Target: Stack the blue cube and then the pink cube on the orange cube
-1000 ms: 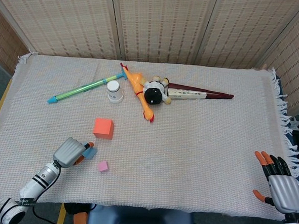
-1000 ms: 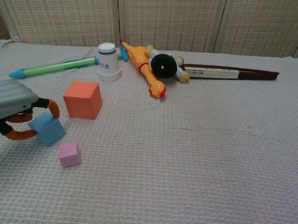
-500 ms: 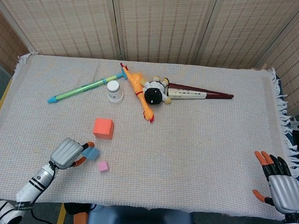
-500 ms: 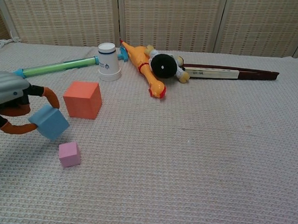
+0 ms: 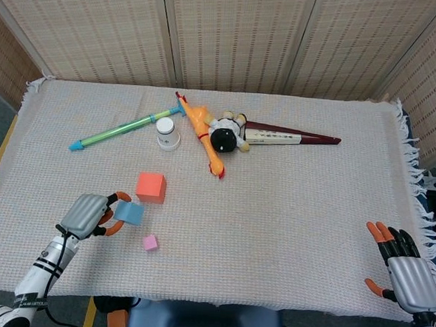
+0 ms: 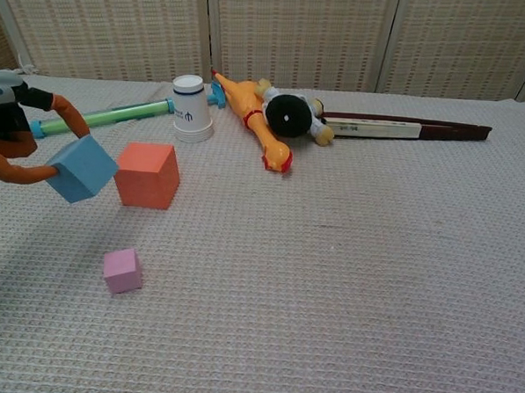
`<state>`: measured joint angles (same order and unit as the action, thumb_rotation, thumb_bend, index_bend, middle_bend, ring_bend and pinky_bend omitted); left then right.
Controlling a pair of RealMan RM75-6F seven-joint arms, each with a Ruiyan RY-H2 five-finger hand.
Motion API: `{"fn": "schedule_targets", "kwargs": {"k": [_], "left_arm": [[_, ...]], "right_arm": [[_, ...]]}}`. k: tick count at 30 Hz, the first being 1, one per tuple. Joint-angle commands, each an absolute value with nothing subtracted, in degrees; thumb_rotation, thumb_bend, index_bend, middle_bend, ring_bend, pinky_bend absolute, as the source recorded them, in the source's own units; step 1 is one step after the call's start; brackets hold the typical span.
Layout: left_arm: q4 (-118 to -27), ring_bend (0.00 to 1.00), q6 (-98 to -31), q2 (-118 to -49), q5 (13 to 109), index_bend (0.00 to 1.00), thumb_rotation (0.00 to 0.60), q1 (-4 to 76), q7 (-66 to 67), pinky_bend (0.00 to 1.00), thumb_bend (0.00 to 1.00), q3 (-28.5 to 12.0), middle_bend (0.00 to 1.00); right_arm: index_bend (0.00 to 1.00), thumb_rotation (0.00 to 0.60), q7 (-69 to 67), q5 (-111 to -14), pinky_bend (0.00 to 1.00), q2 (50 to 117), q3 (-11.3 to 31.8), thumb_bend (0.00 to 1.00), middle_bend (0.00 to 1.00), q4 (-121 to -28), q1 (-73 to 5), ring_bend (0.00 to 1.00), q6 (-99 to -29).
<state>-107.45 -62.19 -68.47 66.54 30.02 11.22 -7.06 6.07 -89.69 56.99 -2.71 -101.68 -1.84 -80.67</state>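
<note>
My left hand [image 5: 87, 215] [image 6: 11, 130] grips the blue cube [image 5: 129, 213] [image 6: 81, 168] and holds it in the air, tilted, just left of the orange cube [image 5: 151, 187] [image 6: 146, 174]. The orange cube sits on the cloth. On the cloth in front of both lies the small pink cube [image 5: 149, 242] [image 6: 122, 270], apart from them. My right hand [image 5: 406, 271] hovers at the table's near right corner, fingers spread, holding nothing; only the head view shows it.
At the back lie a green and blue water squirter [image 5: 120, 131], a white plastic bottle with a lid, a rubber chicken [image 5: 206, 141], a black and white plush toy [image 5: 226, 136] and a long dark red sheath [image 5: 290, 138]. The woven cloth [image 5: 289, 212] covers the table.
My left hand has lifted the blue cube off the cloth and carried it up and toward the orange cube. The right hand has barely shifted.
</note>
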Motion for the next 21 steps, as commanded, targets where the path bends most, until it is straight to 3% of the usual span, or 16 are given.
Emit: {"fn": "schedule_targets", "kwargs": {"k": [1,14,21], "left_arm": [[-114.56,1.0,-62.36,-67.27,53.42,0.53,0.6,33.32,20.05,1.0,0.37,-11.59,1.0],[-115.75,1.0,-71.23,-73.94,33.0,0.53,0.6,43.83,36.64,1.0,0.37,-17.01,1.0],[-110.84,1.0,-75.12,-79.02,29.41,0.53,0.6,47.84,41.23,1.0,0.37,-17.82,1.0]], "right_arm": [[0.0,0.6,5.9,-89.84,0.0,56.91,-2.75,0.07,0.0,-101.65,-1.82,0.0,-80.79],[0.0,0.6,5.18,-90.49,0.0,56.38,-3.21,0.07,0.0,-101.85,-2.03,0.0,-80.31],[0.0,0.6,4.31,-90.47,0.0,55.96,-3.26,0.07,0.0,-101.75,-2.07,0.0,-80.24]]}}
